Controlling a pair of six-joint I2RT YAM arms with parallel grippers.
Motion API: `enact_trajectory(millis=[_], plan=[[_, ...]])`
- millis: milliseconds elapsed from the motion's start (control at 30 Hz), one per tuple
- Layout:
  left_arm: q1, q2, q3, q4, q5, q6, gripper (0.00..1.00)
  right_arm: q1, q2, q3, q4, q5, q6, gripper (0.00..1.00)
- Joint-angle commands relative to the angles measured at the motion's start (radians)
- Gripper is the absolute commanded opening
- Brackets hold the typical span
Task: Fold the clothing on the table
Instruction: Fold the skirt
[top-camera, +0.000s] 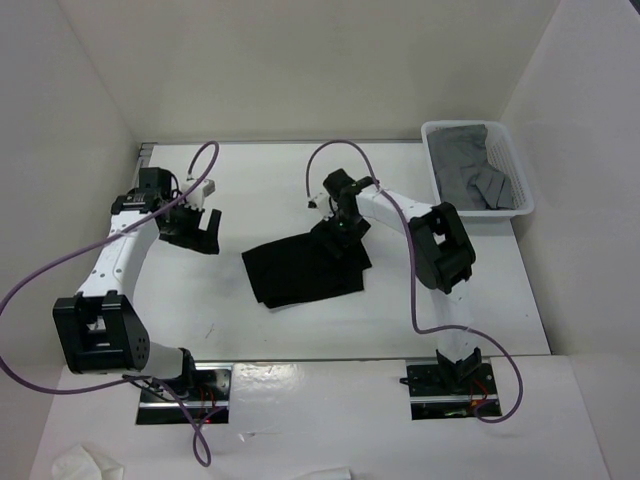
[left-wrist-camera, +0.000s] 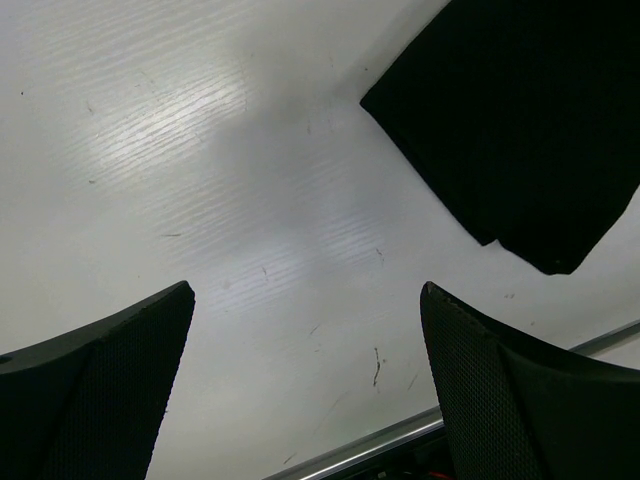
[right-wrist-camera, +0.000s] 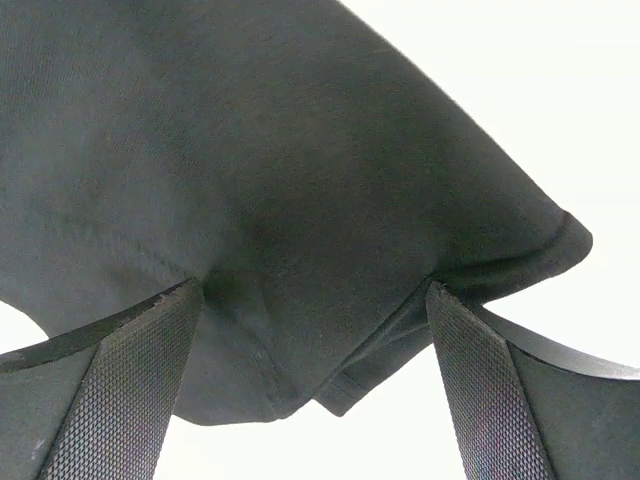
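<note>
A black folded piece of clothing (top-camera: 300, 272) lies flat near the middle of the white table (top-camera: 250, 190). My right gripper (top-camera: 340, 236) hovers over its far right corner with the jaws wide apart. In the right wrist view the dark clothing (right-wrist-camera: 300, 180) fills the frame, a layered corner lying between the two open fingers (right-wrist-camera: 120, 390), with nothing pinched. My left gripper (top-camera: 198, 225) stands open to the left of the garment, over bare table. The left wrist view shows the clothing's corner (left-wrist-camera: 520, 120) at the upper right, apart from the fingers (left-wrist-camera: 500, 400).
A small white basket (top-camera: 478, 168) with grey cloth stands at the back right of the table. White walls close in the back and both sides. A metal rail (left-wrist-camera: 400, 440) runs along the table edge. Purple cables loop off both arms.
</note>
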Motion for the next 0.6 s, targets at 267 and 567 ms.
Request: enact_trajectory(millis=[267,567], plan=[[-0.001,0.063,0.065,0.022,0.059,0.027,1.00,-0.090,0.135,0.140,0.057,0.072,0.082,0.97],[-0.056,0.083,0.074,0.022,0.119,0.014,1.00,-0.090,0.227,0.310,0.038,0.101,0.148,0.97]])
